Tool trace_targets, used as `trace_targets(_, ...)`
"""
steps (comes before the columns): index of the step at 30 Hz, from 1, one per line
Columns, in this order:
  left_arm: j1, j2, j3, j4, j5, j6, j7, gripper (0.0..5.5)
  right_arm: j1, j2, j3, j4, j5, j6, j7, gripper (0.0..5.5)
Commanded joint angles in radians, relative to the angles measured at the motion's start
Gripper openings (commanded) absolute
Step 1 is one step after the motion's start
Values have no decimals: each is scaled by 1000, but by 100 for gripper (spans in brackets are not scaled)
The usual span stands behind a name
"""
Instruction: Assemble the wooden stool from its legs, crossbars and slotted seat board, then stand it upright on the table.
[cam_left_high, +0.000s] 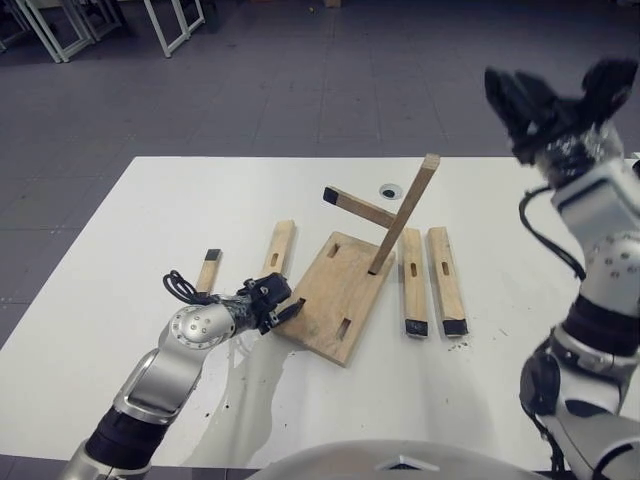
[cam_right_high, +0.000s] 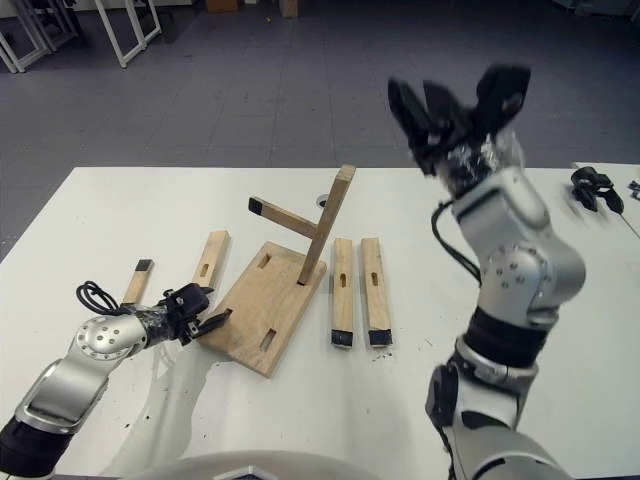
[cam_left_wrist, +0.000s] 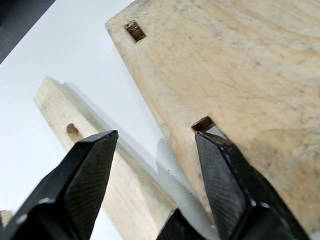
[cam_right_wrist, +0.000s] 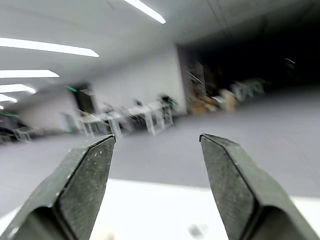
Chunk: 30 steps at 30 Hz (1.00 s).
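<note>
Left wrist view: left claw (cam_left_wrist: 156, 134) spread at seat board (cam_left_wrist: 240, 65) edge.

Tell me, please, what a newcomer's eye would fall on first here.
The leg standing tilted out of the flat seat board, a crossbar jutting from it. Next, the right pincer, open and empty, raised high in the air on the right, while the left pincer sits open at the board's near left corner.

Grey floor (cam_left_high: 300, 70) holds white metal frames (cam_left_high: 157, 30) under strip lights (cam_right_wrist: 45, 48).
</note>
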<state>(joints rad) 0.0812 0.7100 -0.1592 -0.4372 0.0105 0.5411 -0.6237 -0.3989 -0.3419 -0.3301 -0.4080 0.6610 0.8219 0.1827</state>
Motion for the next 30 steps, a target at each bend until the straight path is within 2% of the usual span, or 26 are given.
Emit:
trace_targets(1, 21, 19, 98, -44, -28, 14, 2, 286, 282, -60, 130, -79, -131, -15, 15, 311)
trace_targets(4, 38, 43, 128, -47, -24, 17, -10, 286, 484, -62, 199, -81, -221, -52, 10, 311)
trace_targets(9, 127, 37, 82, 14, 25, -36, 13, 286, 614, -51, 269, -114, -280, -19, -4, 311)
trace_targets(21, 144, -19, 1, 24, 39, -76, 11, 286, 618, -51, 326, -140, -298, 120, -15, 311)
trace_targets(28, 145, -20, -37, -19, 30, -25, -8, 286, 600, -22, 286, -108, -349, 182, -91, 311)
trace_targets(30, 133, -27, -29, -16, 33, 10, 9, 286, 591, -20, 274, -89, -357, 175, -87, 282)
